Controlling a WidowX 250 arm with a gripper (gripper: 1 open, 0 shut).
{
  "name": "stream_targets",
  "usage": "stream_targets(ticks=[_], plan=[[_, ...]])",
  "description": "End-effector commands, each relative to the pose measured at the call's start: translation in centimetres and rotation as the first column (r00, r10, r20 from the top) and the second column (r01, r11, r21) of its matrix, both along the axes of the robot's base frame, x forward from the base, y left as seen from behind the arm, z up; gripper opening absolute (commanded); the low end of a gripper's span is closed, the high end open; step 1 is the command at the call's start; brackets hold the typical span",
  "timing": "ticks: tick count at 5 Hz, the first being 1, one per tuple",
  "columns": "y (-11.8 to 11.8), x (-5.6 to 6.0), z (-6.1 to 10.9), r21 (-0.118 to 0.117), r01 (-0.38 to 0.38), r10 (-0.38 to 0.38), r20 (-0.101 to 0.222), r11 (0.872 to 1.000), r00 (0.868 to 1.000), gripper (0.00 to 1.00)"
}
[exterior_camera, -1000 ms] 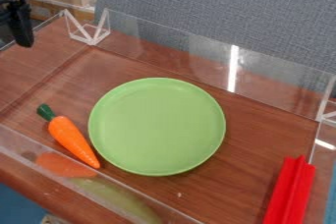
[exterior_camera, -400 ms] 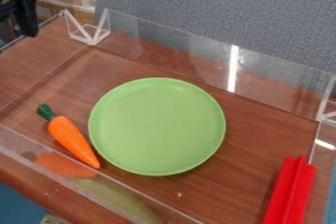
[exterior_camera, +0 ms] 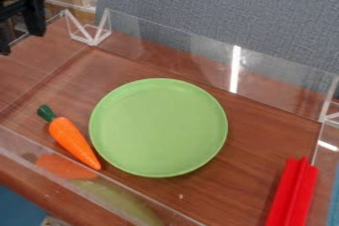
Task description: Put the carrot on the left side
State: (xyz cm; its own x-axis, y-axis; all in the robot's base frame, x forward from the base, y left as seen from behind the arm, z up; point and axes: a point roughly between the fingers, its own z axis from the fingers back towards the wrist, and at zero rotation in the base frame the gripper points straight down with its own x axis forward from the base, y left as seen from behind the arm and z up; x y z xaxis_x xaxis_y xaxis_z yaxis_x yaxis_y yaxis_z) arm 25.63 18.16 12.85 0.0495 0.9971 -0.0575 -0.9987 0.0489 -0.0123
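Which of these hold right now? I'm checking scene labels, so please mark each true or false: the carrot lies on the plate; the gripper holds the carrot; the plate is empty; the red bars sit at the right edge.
1. The carrot lies on the green plate. False: it lies on the wooden table, just left of the plate.
2. The gripper holds the carrot. False: it is at the top left corner, far from the carrot, with nothing in it.
3. The plate is empty. True.
4. The red bars sit at the lower right edge of the view. True.
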Motion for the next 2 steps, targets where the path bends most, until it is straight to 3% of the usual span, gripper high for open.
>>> stream_targets(ticks=[1, 2], plan=[[-0.9, 0.5, 0.9, 0.054, 0.001, -0.002, 0.028, 0.999, 1.000, 1.00], [0.6, 0.2, 0.1, 0.070, -0.072, 0.070, 0.032, 0.995, 0.997, 1.00]])
